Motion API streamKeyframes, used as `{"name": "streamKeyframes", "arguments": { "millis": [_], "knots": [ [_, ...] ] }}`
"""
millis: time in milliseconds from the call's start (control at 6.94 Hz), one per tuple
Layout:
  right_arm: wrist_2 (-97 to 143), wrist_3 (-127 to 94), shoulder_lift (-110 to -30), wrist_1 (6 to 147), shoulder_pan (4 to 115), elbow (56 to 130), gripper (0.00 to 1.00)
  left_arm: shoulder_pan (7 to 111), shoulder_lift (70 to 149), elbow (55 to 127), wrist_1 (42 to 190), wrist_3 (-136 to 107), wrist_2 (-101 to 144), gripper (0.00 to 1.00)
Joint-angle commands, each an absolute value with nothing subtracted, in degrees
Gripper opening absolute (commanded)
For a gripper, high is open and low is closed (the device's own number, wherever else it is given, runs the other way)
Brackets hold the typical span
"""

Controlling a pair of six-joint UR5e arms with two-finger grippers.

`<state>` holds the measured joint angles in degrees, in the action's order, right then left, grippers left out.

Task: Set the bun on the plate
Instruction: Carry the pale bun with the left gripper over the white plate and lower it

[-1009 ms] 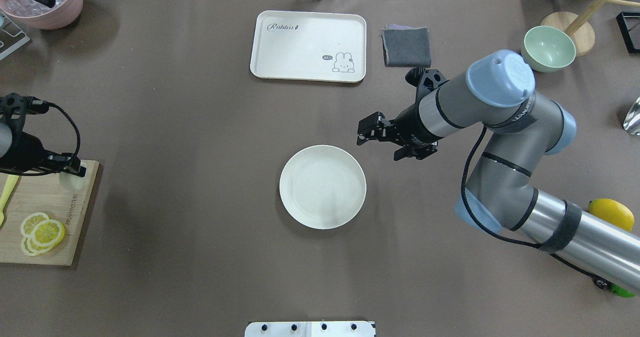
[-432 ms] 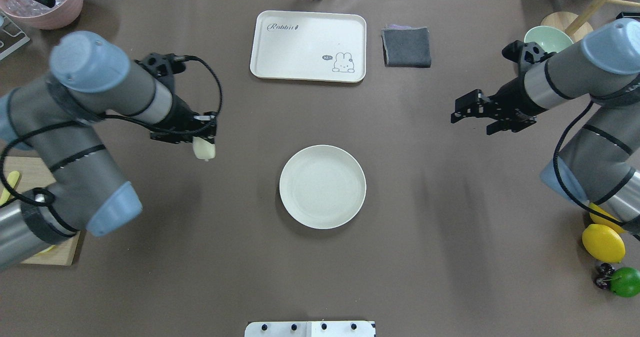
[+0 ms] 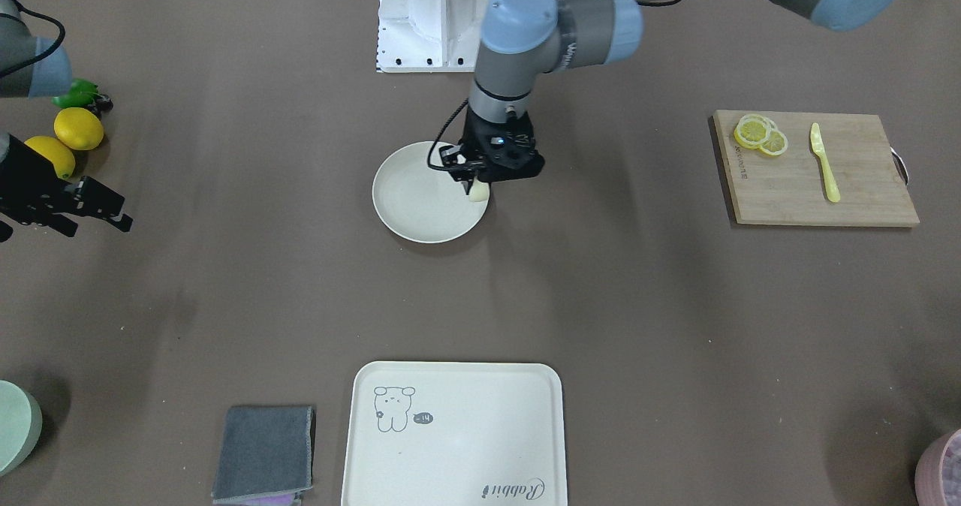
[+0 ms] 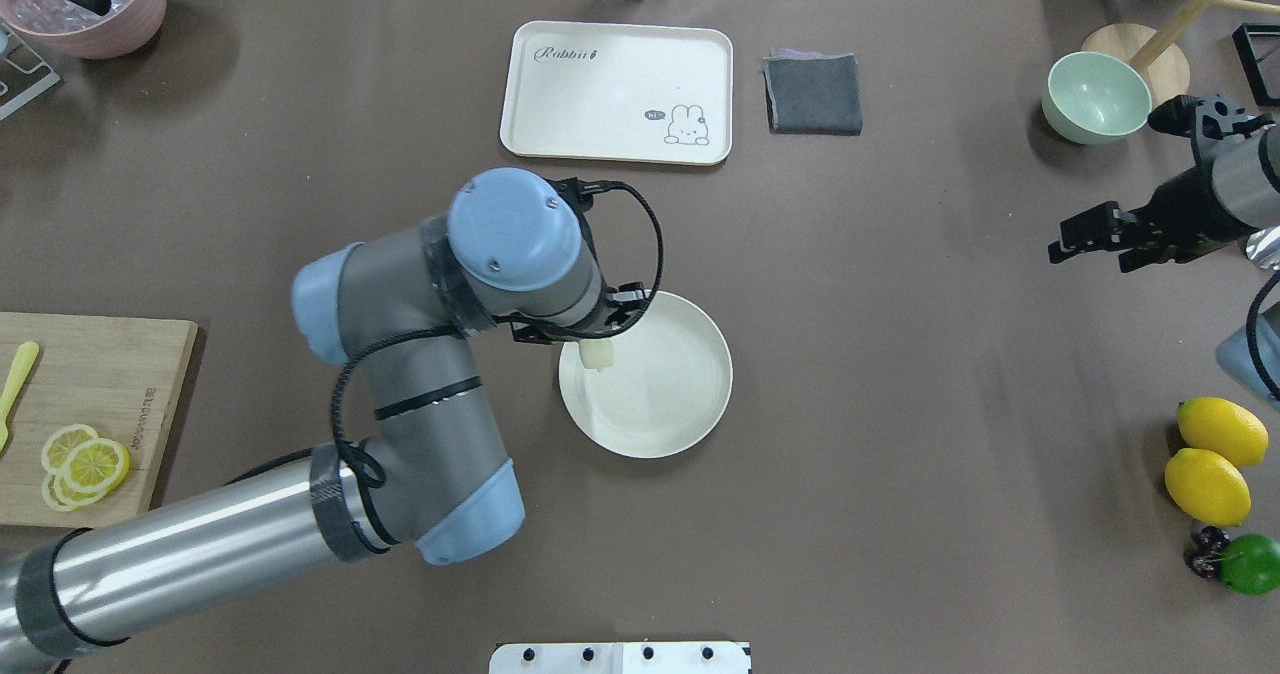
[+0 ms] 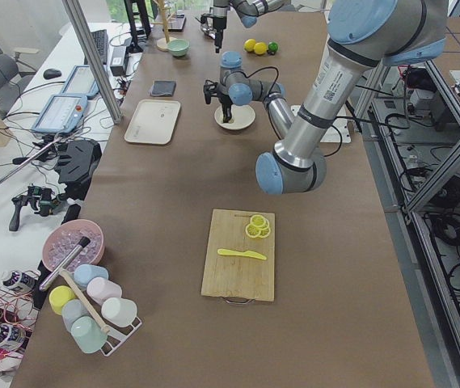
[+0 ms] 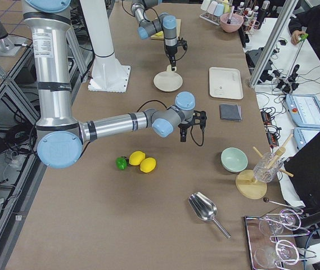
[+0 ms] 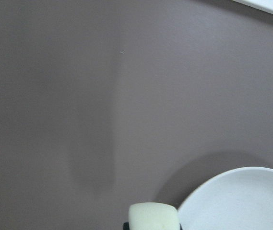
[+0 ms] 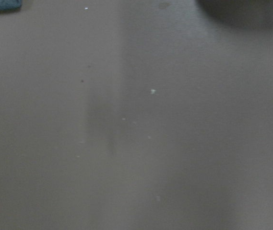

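The small pale cream bun (image 4: 597,354), likely light and squashy, hangs just over the rim of the round cream-white plate (image 4: 680,414), its sides gently pinched by the left gripper (image 3: 480,179). The right gripper (image 4: 1085,239) is spread and empty.

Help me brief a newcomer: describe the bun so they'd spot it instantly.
Start at the round cream plate mid-table. Over its rim, the left end effector grips the bun: a small, pale, smooth block, unlike the flat, bright lemon slices.
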<state>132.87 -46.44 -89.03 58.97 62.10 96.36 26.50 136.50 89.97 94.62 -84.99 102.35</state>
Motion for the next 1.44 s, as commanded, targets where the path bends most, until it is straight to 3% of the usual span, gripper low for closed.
{"name": "streamKeyframes", "arguments": {
  "millis": [0, 721, 865, 1009, 1297],
  "knots": [
    [133.0, -38.8, -92.0, 59.0, 64.7, 95.4, 0.99, 22.9, 141.1, 84.0, 94.9, -85.8, 97.6, 0.35],
    [132.9, -38.5, -93.2, 58.9, 65.5, 95.5, 0.99, 21.4, 139.5, 80.9, 100.7, -81.1, 96.1, 0.43],
    [132.9, -38.6, -93.2, 59.0, 65.5, 95.4, 0.99, 21.4, 139.5, 81.1, 100.7, -80.9, 96.2, 0.64],
    [133.0, -38.6, -93.1, 59.0, 65.5, 95.4, 0.99, 21.5, 139.7, 81.4, 100.7, -80.6, 96.2, 0.98],
    [133.1, -38.6, -92.5, 59.8, 65.7, 95.4, 0.99, 23.6, 138.9, 86.4, 99.2, -78.1, 96.6, 0.98]
  ]
}}
